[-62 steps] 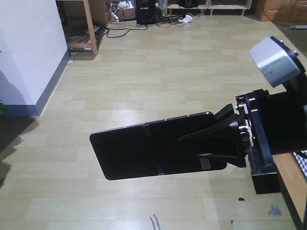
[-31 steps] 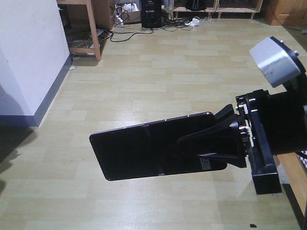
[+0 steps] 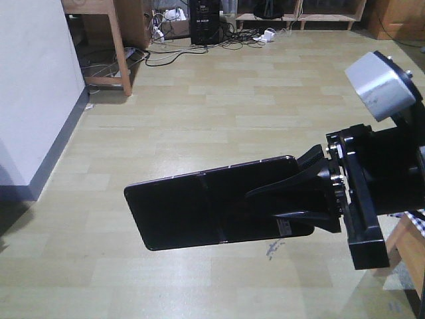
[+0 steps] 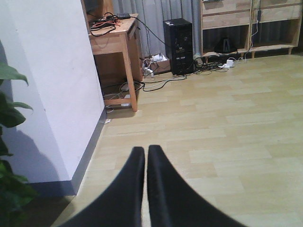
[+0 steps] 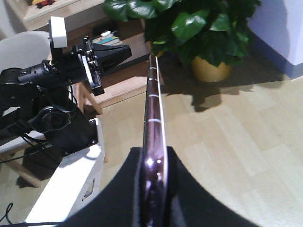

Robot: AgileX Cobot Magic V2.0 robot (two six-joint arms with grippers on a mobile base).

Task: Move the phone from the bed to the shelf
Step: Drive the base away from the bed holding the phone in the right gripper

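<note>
The phone (image 3: pixel 199 209), a wide glossy black slab with a seam across its middle, hangs level above the floor. My right gripper (image 3: pixel 262 205) is shut on its right end. In the right wrist view the phone (image 5: pixel 154 104) shows edge-on, clamped in the right gripper (image 5: pixel 154 158). My left gripper (image 4: pixel 146 150) is shut with nothing in it, pointing forward, nearly level. The light-wood shelf (image 4: pixel 236 21) stands against the far wall, and its bottom board (image 3: pixel 312 9) shows at the top of the front view. Of the bed, only a sliver of checked sheet (image 3: pixel 420 218) shows.
A white wall corner (image 3: pixel 33 86) juts out on the left. Behind it are a wooden desk (image 4: pixel 118 42), a black computer tower (image 4: pixel 178 45) and loose cables (image 3: pixel 192 46). A potted plant (image 5: pixel 208 28) stands beyond the left arm. Leaves (image 4: pixel 9 109) hang near the left gripper.
In the front view the floor has slid downward and the wall corner has slid left, so the base is travelling. The phone keeps the same place in the right gripper.
</note>
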